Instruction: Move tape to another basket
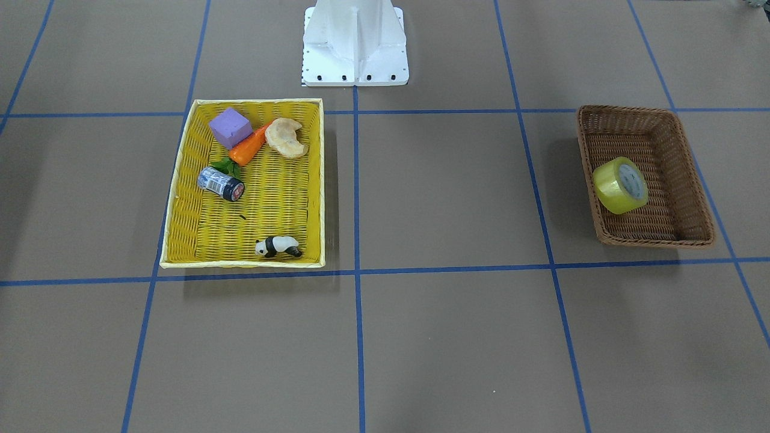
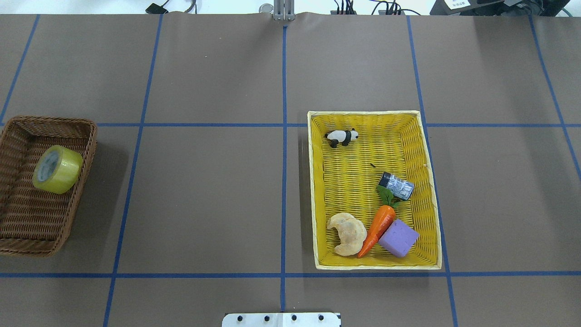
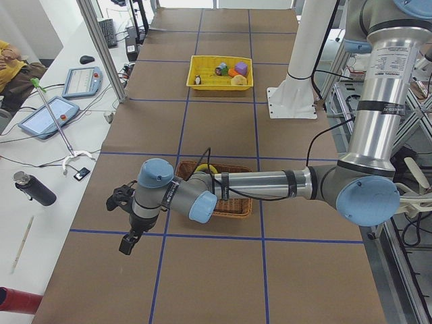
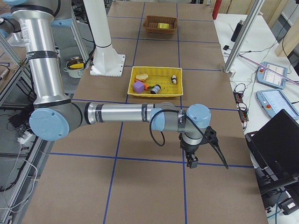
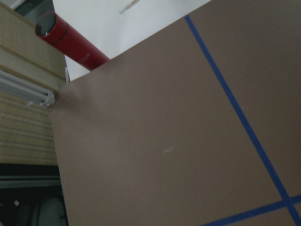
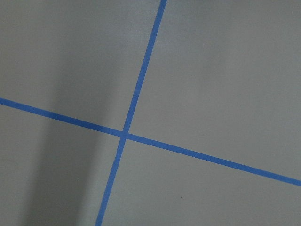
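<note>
1. Nearest, at the table's left end, the left hand (image 3: pixel 122 223) hangs over the bare surface (image 2: pixel 204 195) just past the brown basket (image 2: pixel 32 222); only a side view shows it, so we cannot tell whether it is spread or pressed together
2. Next comes the brown basket, with the tape (image 2: pixel 57 169) lying tilted inside it, against the wall that faces the middle of the table; nothing grips it
3. Farther along, well apart, the yellow basket (image 2: pixel 349 181) holds a purple block (image 2: pixel 398 238), a carrot (image 2: pixel 376 229), a pastry (image 2: pixel 347 233), a can (image 2: pixel 396 185) and a panda (image 2: pixel 341 136), but no tape
4. Farthest, the right hand (image 4: pixel 208 161) hangs over bare surface beyond the yellow basket; again we cannot tell its state
5. We judge the move done if the brown basket is the goal, since the tape rests there with both hands away; if not, the left hand must reach in, straddle the roll and lift it clear of the sloped wall
</note>
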